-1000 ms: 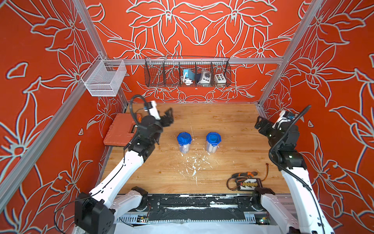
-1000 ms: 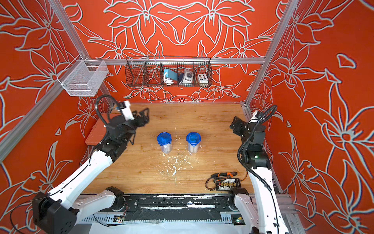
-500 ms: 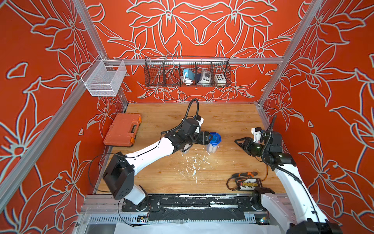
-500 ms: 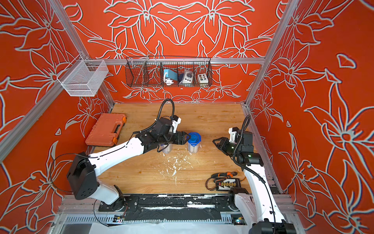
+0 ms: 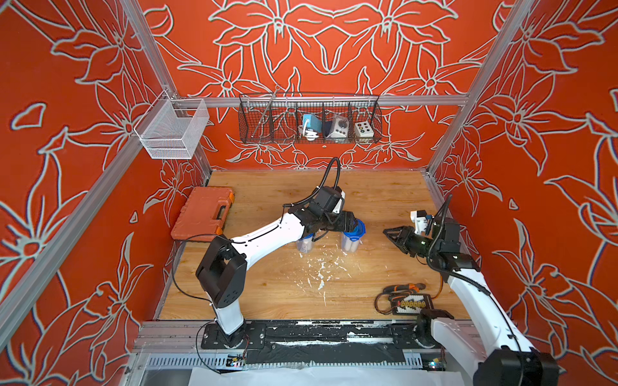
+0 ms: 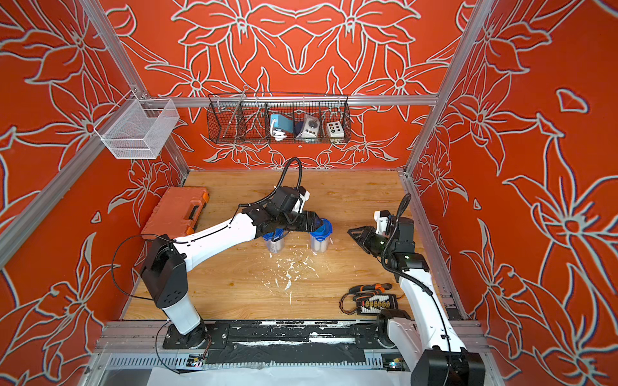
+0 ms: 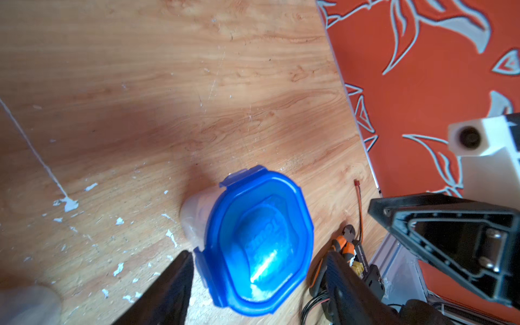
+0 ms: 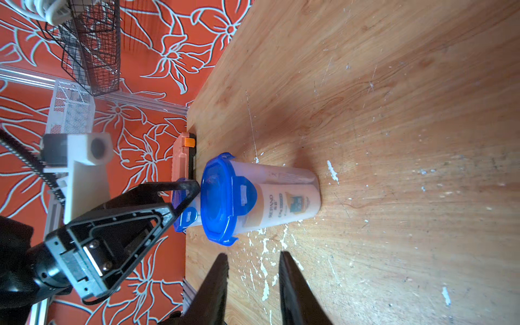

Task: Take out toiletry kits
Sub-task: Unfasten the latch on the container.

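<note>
Here the left gripper (image 7: 259, 254), arm (image 5: 267, 234) outstretched, straddles a blue lid (image 7: 261, 236).

White arms (image 5: 267, 235), black joints (image 5: 220, 270), ribbed cables (image 5: 335, 170), black triangular claws (image 7: 259, 253) (image 8: 253, 254).

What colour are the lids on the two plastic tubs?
Blue. One lid shows best in the left wrist view.

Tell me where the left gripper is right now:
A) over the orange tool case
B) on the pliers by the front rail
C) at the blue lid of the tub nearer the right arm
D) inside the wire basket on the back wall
C: the left wrist view shows the left gripper with one finger on each side of the blue lid, which sits on the tub nearer the right arm.
</note>
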